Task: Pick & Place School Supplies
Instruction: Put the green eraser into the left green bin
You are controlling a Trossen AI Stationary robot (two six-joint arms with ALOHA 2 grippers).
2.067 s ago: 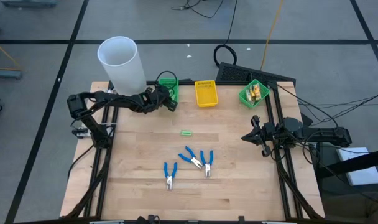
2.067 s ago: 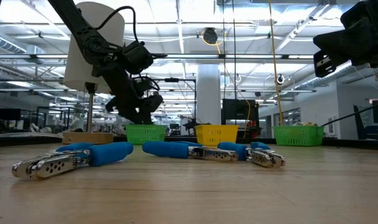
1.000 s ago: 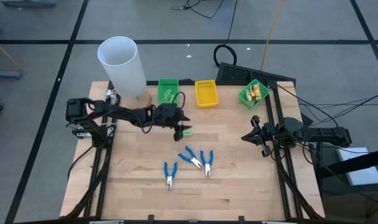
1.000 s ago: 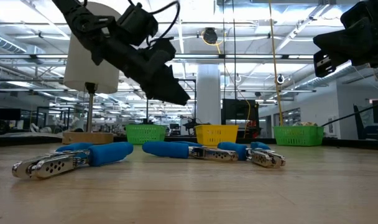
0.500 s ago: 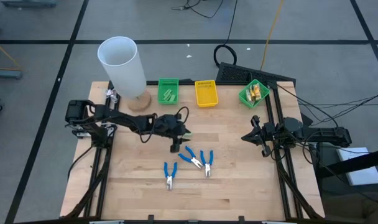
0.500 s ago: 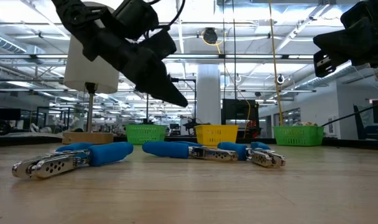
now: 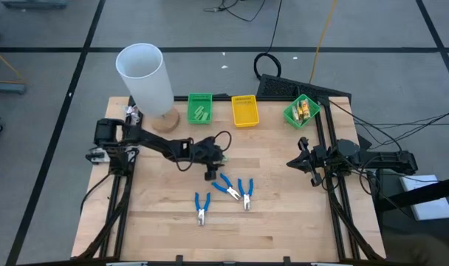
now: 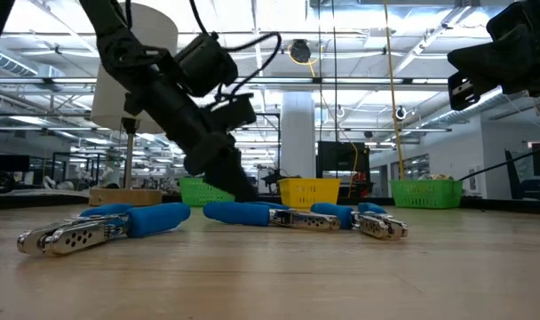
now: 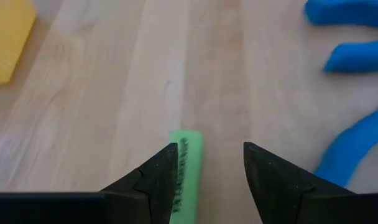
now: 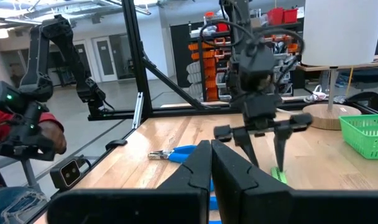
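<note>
A small light-green piece (image 9: 186,165) lies flat on the wooden table (image 7: 283,222), also seen in the high view (image 7: 223,157). My left gripper (image 9: 207,163) is open and slants down low over it, one finger on each side; the piece lies close beside one finger (image 9: 156,177), and whether they touch I cannot tell. Three blue-handled pliers (image 7: 201,207) (image 7: 226,185) (image 7: 246,192) lie just nearer than it. My right gripper (image 10: 211,158) is shut on nothing and waits level above the table's right edge (image 7: 304,159).
At the far edge stand a green bin (image 7: 200,108), a yellow bin (image 7: 244,111), another green bin holding yellow items (image 7: 301,111), and a tall white cylinder (image 7: 145,77) at the far left. A person's hand (image 10: 27,140) shows beyond the table.
My left gripper has come down toward the table and a long way toward its near edge, pointing less steeply down, until its open fingers stand around the light-green piece. The piece and the pliers have stayed put.
</note>
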